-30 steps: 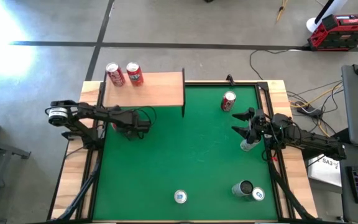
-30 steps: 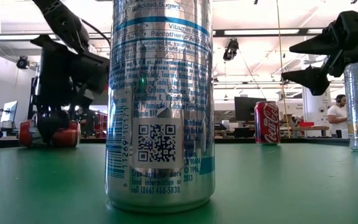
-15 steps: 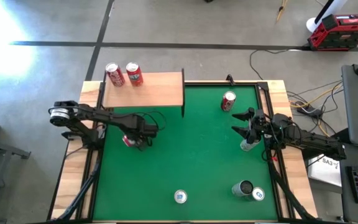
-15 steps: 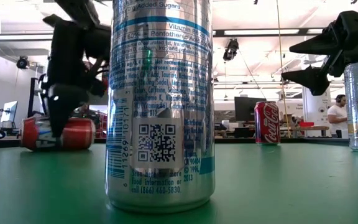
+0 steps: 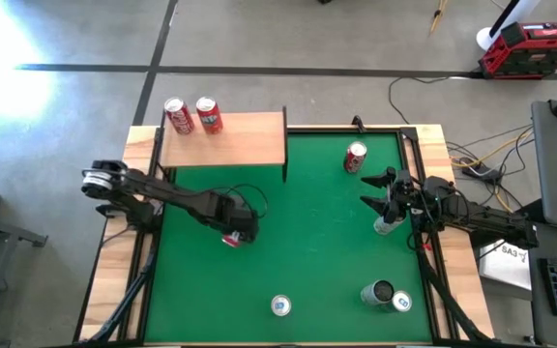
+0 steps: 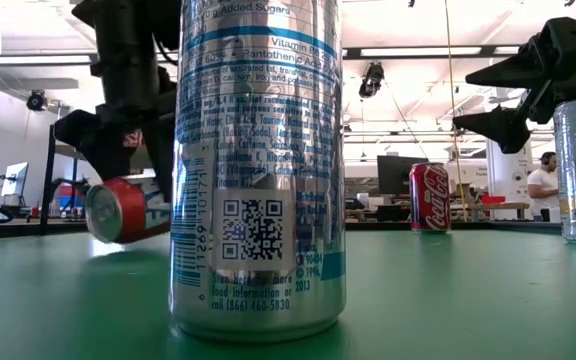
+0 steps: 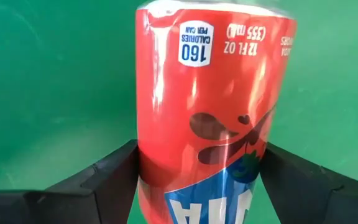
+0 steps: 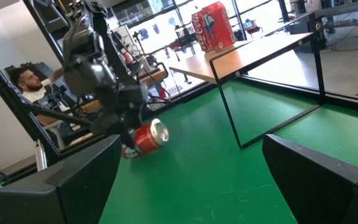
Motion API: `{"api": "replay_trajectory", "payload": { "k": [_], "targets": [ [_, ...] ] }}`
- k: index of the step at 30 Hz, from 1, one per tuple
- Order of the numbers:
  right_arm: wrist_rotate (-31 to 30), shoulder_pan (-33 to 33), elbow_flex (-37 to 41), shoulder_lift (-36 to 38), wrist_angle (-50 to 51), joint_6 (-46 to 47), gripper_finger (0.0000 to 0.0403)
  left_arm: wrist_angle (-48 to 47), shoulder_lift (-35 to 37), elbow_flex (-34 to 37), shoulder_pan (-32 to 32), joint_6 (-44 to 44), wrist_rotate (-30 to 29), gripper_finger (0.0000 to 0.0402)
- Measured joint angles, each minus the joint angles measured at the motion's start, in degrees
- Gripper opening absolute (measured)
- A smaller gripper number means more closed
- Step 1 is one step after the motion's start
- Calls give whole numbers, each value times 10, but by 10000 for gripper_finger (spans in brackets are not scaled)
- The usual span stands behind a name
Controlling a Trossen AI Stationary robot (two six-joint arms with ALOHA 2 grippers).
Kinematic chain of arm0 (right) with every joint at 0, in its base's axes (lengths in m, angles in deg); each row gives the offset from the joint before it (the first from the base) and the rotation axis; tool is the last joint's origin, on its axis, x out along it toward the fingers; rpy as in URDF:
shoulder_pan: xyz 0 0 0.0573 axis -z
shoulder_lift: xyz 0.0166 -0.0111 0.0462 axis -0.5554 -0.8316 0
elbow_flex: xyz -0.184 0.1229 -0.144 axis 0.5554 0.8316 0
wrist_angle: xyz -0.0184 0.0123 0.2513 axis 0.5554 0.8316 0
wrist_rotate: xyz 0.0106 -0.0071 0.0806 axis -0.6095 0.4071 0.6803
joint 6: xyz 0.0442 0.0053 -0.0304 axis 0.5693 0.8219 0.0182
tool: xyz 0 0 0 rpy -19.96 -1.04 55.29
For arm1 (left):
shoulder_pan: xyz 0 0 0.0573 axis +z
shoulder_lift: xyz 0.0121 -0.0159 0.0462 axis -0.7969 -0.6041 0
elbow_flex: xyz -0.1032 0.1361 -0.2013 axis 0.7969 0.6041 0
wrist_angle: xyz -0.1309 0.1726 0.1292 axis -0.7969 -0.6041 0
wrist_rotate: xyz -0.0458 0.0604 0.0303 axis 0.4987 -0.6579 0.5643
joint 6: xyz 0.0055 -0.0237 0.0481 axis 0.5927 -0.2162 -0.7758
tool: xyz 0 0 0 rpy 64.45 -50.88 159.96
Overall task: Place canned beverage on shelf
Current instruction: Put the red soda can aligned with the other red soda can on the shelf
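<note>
Left gripper [image 5: 232, 232]: over the green mat [image 5: 307, 261], fingers closed on the sides of 1 red can [image 7: 210, 106], held on its side just clear of the mat. Shelf [image 5: 240, 140]: light-wood board at the mat's far left corner, carrying 2 red cans [image 5: 192, 115] at its left end. Right gripper [image 5: 387, 198]: fingers spread wide, holding nothing, above a silver can [image 5: 385, 226] near the mat's right edge.

A green mat [image 5: 307, 242] covers the table; a red toolbox [image 5: 532, 48] sits on the floor.
</note>
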Motion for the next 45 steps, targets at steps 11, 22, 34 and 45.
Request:
{"api": "replay_trajectory", "payload": {
  "k": [11, 22, 34, 45],
  "targets": [
    [0, 0, 0, 0, 0, 0, 382, -259, -161, -198, -35, -55, 112, 283],
    [0, 0, 0, 0, 0, 0, 382, -262, -199, -241, -37, -67, 103, 283],
    [0, 0, 0, 0, 0, 0, 382, -259, -195, -242, -31, -85, 110, 283],
    [0, 0, 0, 0, 0, 0, 382, -315, -195, -281, -6, -129, 143, 283]
  ]
}}
